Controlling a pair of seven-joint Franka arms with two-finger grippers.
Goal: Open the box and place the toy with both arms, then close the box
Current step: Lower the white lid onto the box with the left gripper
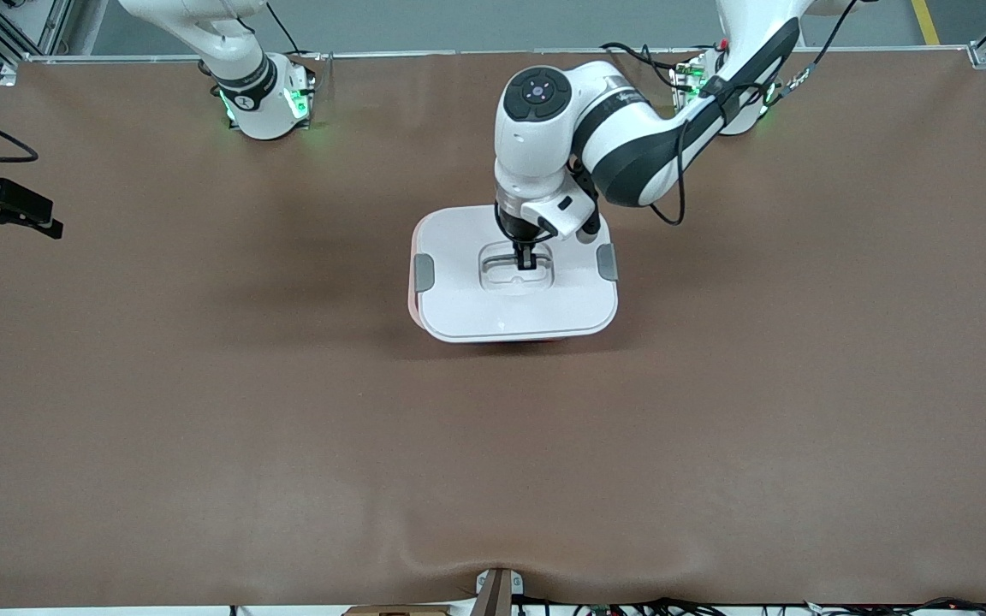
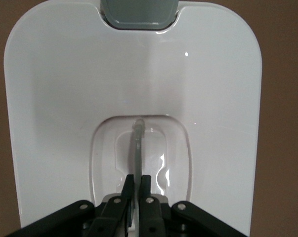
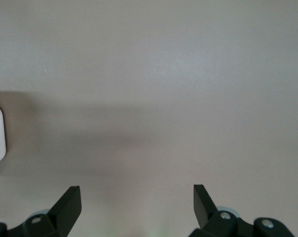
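**Left gripper clamped on the lid handle; right arm waiting**

I find the box (image 1: 514, 287) standing on the brown tabletop (image 1: 202, 411) roughly midway between the two arm bases. Its white lid (image 1: 476, 299) is over the tub, and only a thin pink edge of the tub shows below the lid in the front view. One grey clip (image 1: 424, 273) sits at the end toward the right arm, the other grey clip (image 1: 606, 262) at the end toward the left arm.

The left arm reaches from its base down to the middle of the lid. The left gripper (image 1: 526, 259) is inside the recessed centre of the lid. In the left wrist view its fingers (image 2: 144, 190) are pressed together on the thin upright handle (image 2: 138, 153), which stands between them. I judge this gripper clenched, grasping the handle. From these views I cannot tell whether the lid is lifted off the tub or resting on it.

The right arm waits. The front view shows only its base, lower links and, at the far left edge, its gripper. In the right wrist view, the right gripper (image 3: 137, 202) has its fingers well apart, released, with nothing between them, above a plain pale surface.

I do not see the toy in any view.
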